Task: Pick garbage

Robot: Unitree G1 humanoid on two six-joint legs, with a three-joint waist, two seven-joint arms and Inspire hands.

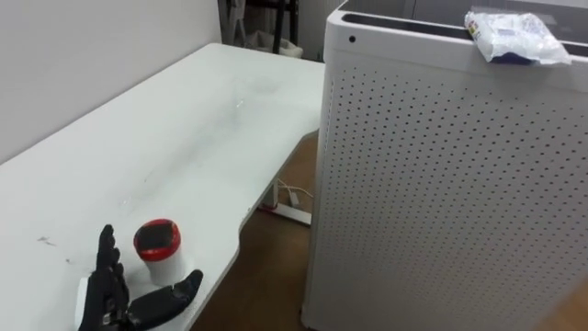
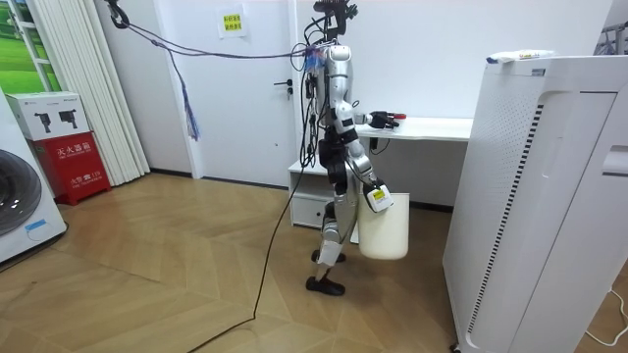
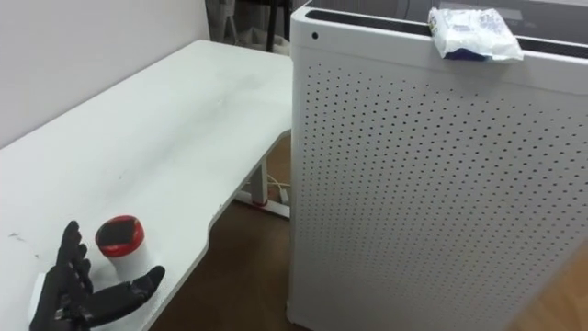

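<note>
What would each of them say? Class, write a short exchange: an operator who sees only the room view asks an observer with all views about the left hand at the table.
Operator: Is the left hand holding anything?
Observer: No. It is open over the table, with a red-lidded cup standing between its fingers and thumb.
Operator: What lies on the white appliance?
Observer: A crumpled plastic packet, white with some blue, at the near edge of the top.

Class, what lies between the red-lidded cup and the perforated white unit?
Past the cup, bare table, then a strip of wooden floor before the unit, in the left eye view.
</note>
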